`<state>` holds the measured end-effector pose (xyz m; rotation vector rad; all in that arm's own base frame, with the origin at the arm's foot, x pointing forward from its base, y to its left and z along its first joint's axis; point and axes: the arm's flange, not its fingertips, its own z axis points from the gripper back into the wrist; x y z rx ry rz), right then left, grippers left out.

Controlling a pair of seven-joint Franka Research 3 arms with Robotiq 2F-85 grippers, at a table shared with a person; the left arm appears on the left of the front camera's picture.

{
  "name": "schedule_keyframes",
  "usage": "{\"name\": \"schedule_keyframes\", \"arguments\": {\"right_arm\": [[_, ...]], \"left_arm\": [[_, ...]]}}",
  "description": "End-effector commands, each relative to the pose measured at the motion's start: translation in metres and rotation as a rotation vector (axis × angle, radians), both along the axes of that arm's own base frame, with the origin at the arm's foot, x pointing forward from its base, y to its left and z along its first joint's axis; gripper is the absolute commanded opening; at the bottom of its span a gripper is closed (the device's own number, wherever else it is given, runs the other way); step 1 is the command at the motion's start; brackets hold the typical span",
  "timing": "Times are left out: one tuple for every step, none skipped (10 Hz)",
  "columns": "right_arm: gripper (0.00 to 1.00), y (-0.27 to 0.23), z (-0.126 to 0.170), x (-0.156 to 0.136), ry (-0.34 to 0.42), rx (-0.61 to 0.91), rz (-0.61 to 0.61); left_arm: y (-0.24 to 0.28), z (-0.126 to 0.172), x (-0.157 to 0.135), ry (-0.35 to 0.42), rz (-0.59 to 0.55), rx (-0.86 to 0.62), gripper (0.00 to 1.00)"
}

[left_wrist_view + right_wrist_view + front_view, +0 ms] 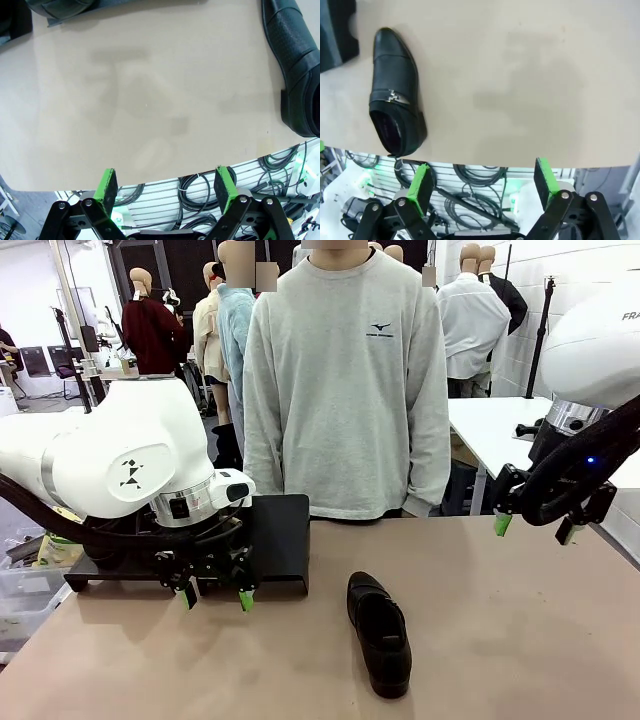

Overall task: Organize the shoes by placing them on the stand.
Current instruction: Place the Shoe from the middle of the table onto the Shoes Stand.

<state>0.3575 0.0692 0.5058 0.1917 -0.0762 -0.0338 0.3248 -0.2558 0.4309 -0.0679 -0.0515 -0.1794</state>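
Currently both claws wide open, empty. Shoe [379, 632] lies right of left claw [214, 596], well apart; right claw [535, 528] partly cable-hidden; stand [280, 540] mostly arm-hidden.

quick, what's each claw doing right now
Left claw: open, holding nothing, low over the beige table.
Right claw: open, holding nothing, raised above the table.

Left gripper [214, 596] low at left, jaws apart, empty. Right gripper [533, 528] raised at right, jaws apart, empty.
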Motion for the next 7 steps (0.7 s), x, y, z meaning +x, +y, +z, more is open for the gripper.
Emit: {"name": "schedule_keyframes", "arguments": {"right_arm": [[1.00, 0.014, 0.008, 0.001, -0.015, -0.020, 0.018], [1.00, 0.014, 0.008, 0.001, -0.015, -0.020, 0.018], [1.00, 0.014, 0.008, 0.001, -0.015, -0.020, 0.018], [1.00, 0.014, 0.008, 0.001, -0.015, -0.020, 0.018], [1.00, 0.014, 0.008, 0.001, -0.015, -0.020, 0.018], [1.00, 0.014, 0.008, 0.001, -0.015, -0.020, 0.018], [1.00, 0.014, 0.008, 0.001, -0.015, -0.020, 0.018]], "left_arm": [[-0.025, -0.007, -0.018, 0.024, -0.016, -0.022, 1.00], [-0.052, -0.011, -0.034, 0.021, -0.027, -0.041, 1.00], [-0.079, -0.020, -0.037, 0.024, 0.013, -0.055, 1.00], [-0.099, -0.025, -0.036, 0.058, 0.039, -0.079, 1.00], [-0.115, -0.028, -0.034, 0.065, 0.059, -0.082, 1.00], [-0.127, -0.027, -0.031, 0.066, 0.094, -0.076, 1.00], [-0.140, -0.027, -0.030, 0.059, 0.135, -0.079, 1.00]]}}
